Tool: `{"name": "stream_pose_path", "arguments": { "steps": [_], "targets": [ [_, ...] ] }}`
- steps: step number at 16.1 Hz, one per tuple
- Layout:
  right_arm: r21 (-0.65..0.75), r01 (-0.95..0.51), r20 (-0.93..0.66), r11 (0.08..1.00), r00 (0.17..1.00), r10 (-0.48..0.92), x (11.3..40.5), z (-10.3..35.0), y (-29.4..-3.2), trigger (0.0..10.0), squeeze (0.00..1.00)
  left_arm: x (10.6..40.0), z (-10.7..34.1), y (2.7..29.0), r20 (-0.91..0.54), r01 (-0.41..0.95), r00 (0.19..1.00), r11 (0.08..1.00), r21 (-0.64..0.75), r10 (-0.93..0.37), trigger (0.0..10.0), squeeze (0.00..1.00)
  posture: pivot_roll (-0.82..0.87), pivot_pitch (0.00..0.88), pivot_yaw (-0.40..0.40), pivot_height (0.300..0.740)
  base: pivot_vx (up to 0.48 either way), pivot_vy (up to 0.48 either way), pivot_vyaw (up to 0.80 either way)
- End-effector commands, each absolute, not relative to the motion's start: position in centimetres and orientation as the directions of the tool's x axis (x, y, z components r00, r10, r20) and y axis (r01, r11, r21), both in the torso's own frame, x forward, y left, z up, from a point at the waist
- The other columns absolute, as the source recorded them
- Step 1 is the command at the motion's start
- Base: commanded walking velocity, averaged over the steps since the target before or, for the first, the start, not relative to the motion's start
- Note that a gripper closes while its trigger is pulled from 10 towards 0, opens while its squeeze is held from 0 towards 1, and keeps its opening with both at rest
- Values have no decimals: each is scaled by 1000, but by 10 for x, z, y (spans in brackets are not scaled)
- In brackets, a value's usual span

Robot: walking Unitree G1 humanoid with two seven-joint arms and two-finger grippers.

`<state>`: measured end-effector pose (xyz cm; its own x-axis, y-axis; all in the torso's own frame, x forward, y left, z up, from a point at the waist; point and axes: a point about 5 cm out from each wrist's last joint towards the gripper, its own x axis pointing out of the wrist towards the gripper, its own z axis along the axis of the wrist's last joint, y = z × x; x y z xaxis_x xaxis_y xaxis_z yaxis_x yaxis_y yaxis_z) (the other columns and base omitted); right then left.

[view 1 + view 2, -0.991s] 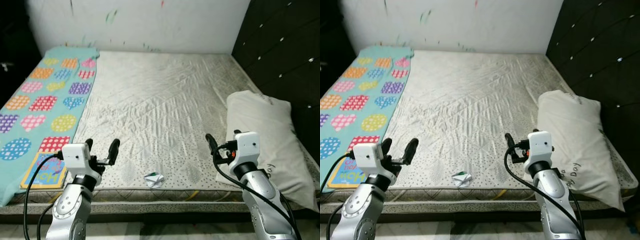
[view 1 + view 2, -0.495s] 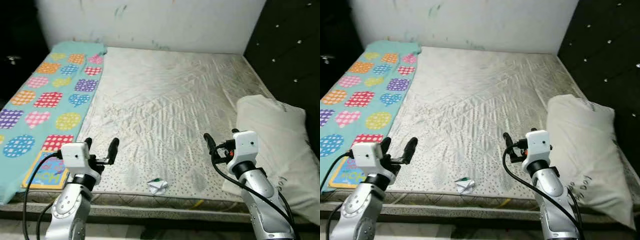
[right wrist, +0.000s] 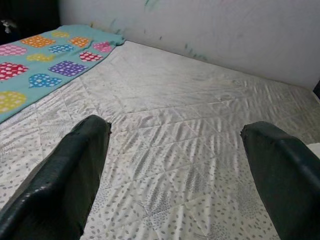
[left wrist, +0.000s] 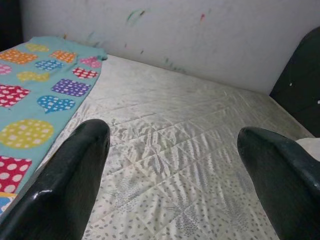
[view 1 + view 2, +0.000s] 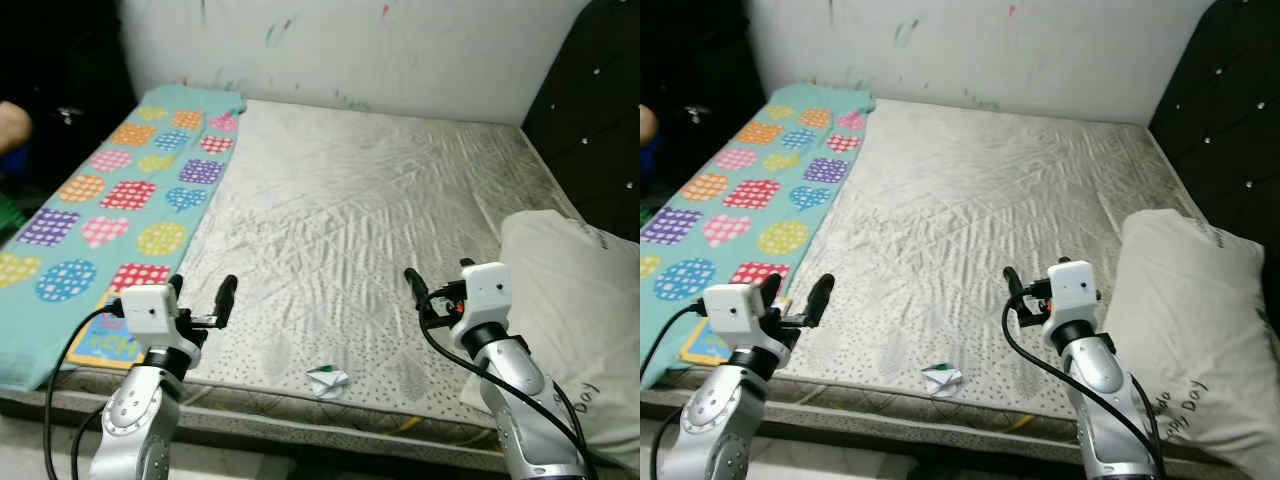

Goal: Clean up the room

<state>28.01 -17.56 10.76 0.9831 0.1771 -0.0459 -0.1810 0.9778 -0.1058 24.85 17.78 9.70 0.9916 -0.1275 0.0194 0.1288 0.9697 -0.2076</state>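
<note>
A small crumpled paper scrap [image 5: 328,380] lies on the mattress [image 5: 370,200] at its near edge, between your two arms and lower than both. It has no clear long axis. Your right gripper [image 5: 438,291] and left gripper [image 5: 201,298] hover above the mattress, fingers spread apart, empty. Neither is plainly nearer; the scrap sits roughly midway.

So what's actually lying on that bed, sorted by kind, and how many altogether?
Pillow: 1
Patterned teal blanket: 1
Book: 1
Crumpled paper scrap: 1
Total: 4
</note>
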Motion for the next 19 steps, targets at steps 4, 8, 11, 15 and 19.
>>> {"name": "stream_pose_path", "arguments": {
  "steps": [4, 8, 11, 15, 19],
  "targets": [
    [-119, -161, -50, 980, 986, 156, 280, 107, -183, 10000, 0, 251, 96, 176, 11, 133, 991, 970, -204, -133, 10000, 0, -92, 19, -29, 740, 298, 0, 0],
    [-110, -149, -75, 983, 987, 142, 282, 104, -184, 10000, 0, 252, 96, 177, 8, 132, 991, 970, -204, -133, 10000, 0, -93, 19, -27, 740, 280, 0, -511],
    [-115, -146, -65, 983, 988, 140, 281, 105, -185, 10000, 0, 253, 96, 177, 17, 131, 991, 968, -213, -130, 10000, 0, -93, 18, -26, 740, 0, 0, 0],
    [-117, -143, -64, 983, 989, 137, 281, 104, -186, 10000, 0, 253, 96, 178, 15, 130, 991, 969, -212, -130, 10000, 0, -93, 18, -27, 740, 0, 0, 0],
    [-116, -146, -64, 983, 988, 139, 281, 104, -187, 10000, 0, 254, 97, 178, 21, 116, 993, 971, -210, -115, 10000, 0, -87, 15, -37, 740, 0, 0, 0]
  ]
}}
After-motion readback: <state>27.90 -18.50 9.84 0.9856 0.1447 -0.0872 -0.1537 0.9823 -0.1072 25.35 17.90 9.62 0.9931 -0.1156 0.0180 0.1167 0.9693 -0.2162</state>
